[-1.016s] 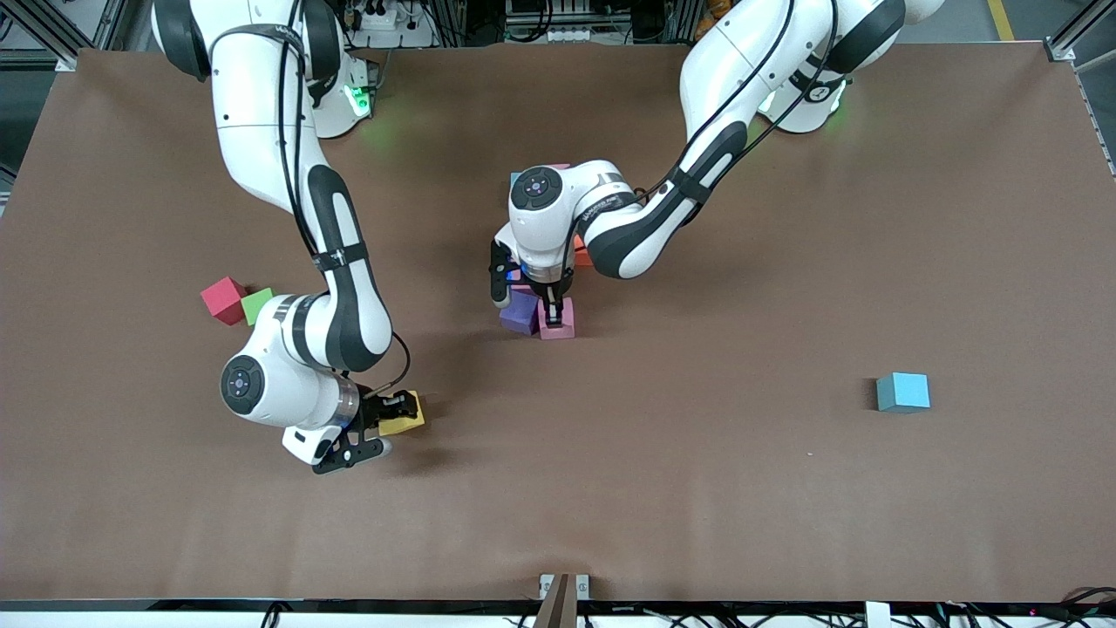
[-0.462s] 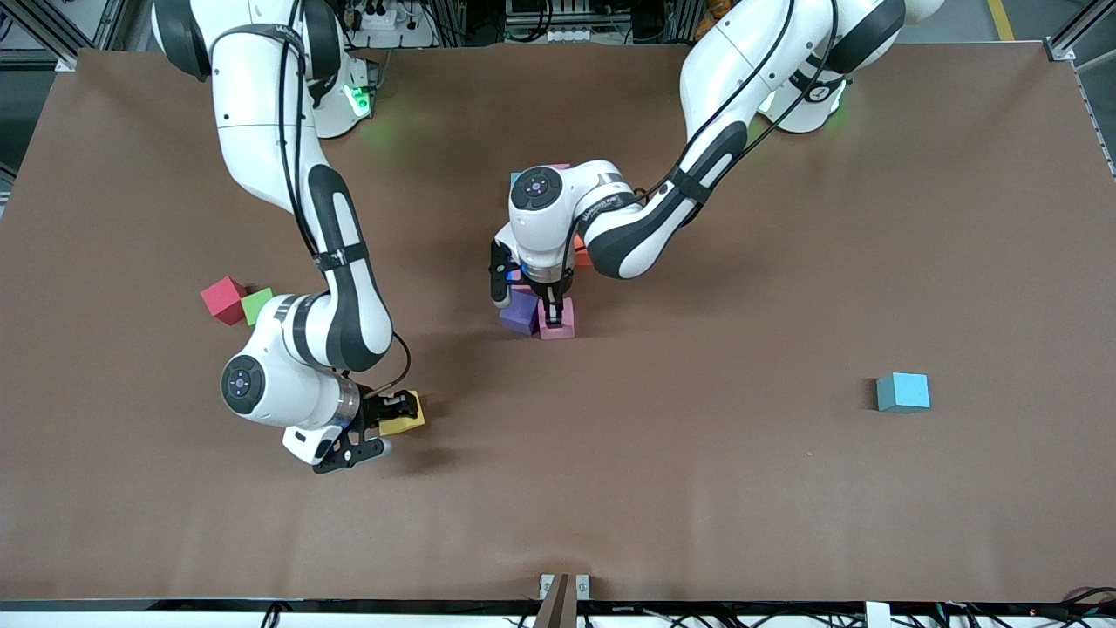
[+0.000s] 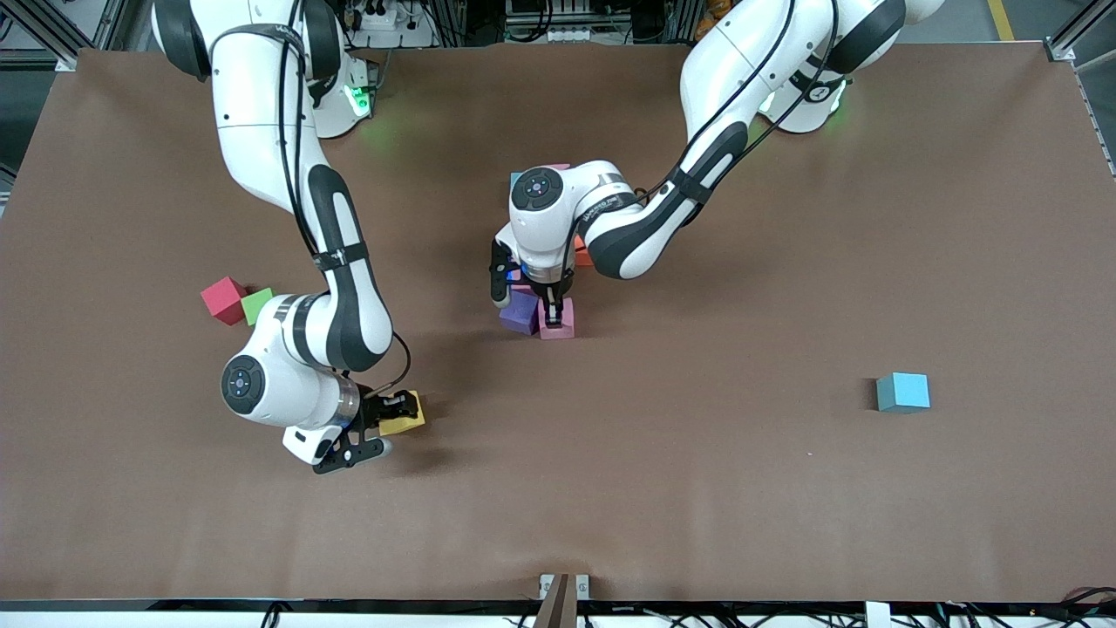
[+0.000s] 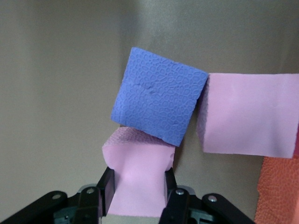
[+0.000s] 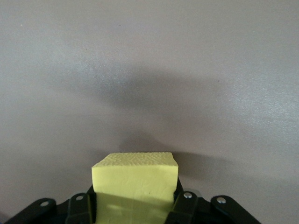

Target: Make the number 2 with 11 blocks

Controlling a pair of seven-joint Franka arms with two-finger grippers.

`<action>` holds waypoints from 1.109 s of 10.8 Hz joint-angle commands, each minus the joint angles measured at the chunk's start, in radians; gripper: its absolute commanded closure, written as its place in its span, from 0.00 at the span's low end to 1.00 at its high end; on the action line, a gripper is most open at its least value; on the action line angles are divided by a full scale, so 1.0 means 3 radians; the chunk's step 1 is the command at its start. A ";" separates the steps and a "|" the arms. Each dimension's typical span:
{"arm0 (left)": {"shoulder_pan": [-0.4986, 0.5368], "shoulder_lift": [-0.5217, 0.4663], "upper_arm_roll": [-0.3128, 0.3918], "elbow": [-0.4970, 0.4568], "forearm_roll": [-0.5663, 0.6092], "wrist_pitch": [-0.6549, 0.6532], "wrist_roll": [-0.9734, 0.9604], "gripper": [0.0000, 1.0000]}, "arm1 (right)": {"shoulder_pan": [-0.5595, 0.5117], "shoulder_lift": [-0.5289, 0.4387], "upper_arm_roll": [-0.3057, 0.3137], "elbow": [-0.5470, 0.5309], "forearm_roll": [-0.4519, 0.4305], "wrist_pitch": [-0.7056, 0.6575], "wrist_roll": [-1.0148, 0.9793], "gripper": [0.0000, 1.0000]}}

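The left tool (image 3: 554, 311) is clenched on a pink foam cube (image 3: 558, 319), visibly pinching it, right against a tilted purple foam cube (image 3: 520, 311) at its 9 o'clock. Letting go could make the foam spring back and knock that neighbour further askew. The right tool (image 3: 394, 410) grips a yellow foam cube (image 3: 404, 415) low on the brown surface (image 3: 697, 488), at 7 o'clock from the cluster; carrying it in risks colliding with the left arm.

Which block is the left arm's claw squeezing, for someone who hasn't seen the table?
Find the cluster of blocks at mid-table under the left arm. At its edge nearest the front camera, the left claw is shut on a pink block. It touches a purple block; only this pink one is pinched.
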 commanded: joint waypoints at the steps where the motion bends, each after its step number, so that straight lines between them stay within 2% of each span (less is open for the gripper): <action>1: 0.0040 0.0092 -0.0005 -0.0062 -0.0079 -0.0033 0.0150 0.61 | 0.0022 -0.0098 -0.0001 -0.0078 -0.0055 -0.0023 0.0072 0.85; 12: 0.0040 0.0066 -0.0020 -0.0052 -0.0141 -0.0033 0.0426 0.62 | 0.0022 -0.0098 0.0004 -0.0078 -0.0055 -0.0023 0.0072 0.85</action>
